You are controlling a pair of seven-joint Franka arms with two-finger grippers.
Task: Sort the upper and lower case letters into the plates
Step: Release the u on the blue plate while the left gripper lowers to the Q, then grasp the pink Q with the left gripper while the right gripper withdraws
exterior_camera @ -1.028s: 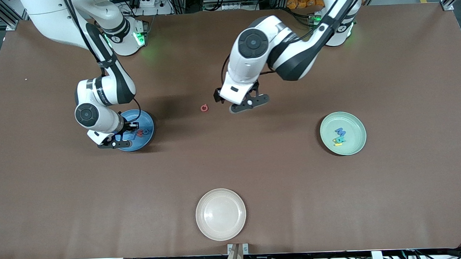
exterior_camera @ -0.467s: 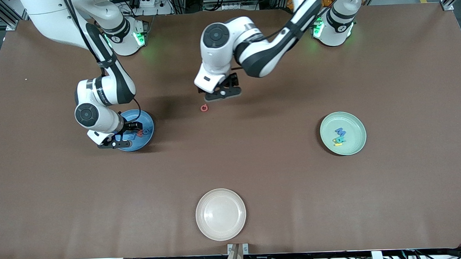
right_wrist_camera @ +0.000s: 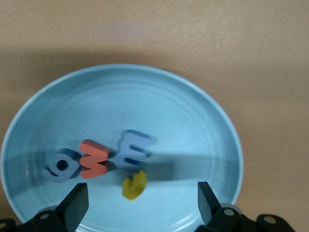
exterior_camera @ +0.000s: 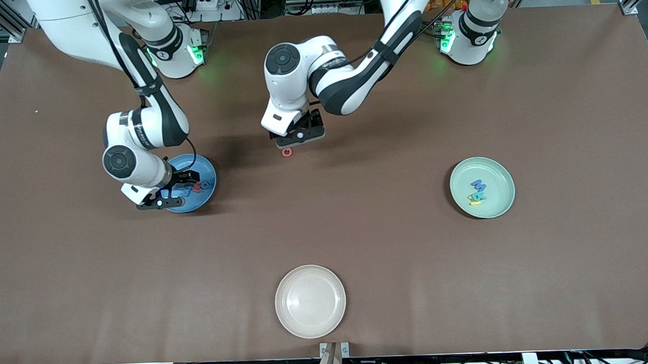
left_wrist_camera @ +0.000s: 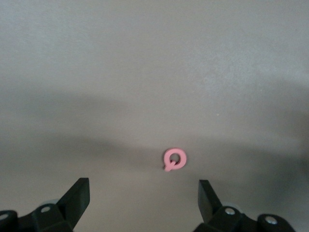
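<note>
One red letter (exterior_camera: 287, 152) is lying flat on the bare table (exterior_camera: 391, 255), roughly mid-table, well apart from every plate; it is a ring with a short tail, too small to give a real long axis. In the left wrist view its tail is pointing toward the gripper. The left gripper (exterior_camera: 295, 140) is hovering right over it, fingers (left_wrist_camera: 77, 195) spread wide, holding nothing.

Four letters are sitting in the blue plate (exterior_camera: 208, 194), toward the right arm's end of the table: a blue ring-shaped one (right_wrist_camera: 62, 166), a red one (right_wrist_camera: 94, 158), a blue E (right_wrist_camera: 133, 150) and a yellow one (right_wrist_camera: 134, 185). The first three are lining up in a row, touching or nearly so; the yellow one is lying just beside the E. The right gripper (exterior_camera: 163, 197) is hanging over that plate, fingers apart, empty.

Three letters are showing in the mint green plate (exterior_camera: 499, 194), toward the left arm's end: a blue M (exterior_camera: 479, 185), a teal one (exterior_camera: 478, 195) and a yellow one (exterior_camera: 474, 202), clustered close together.

One cream plate (exterior_camera: 310, 301) is sitting nearest the front camera.

The surface is a plain brown mat. Cables and aluminium framing are running along the edge by the arm bases.
</note>
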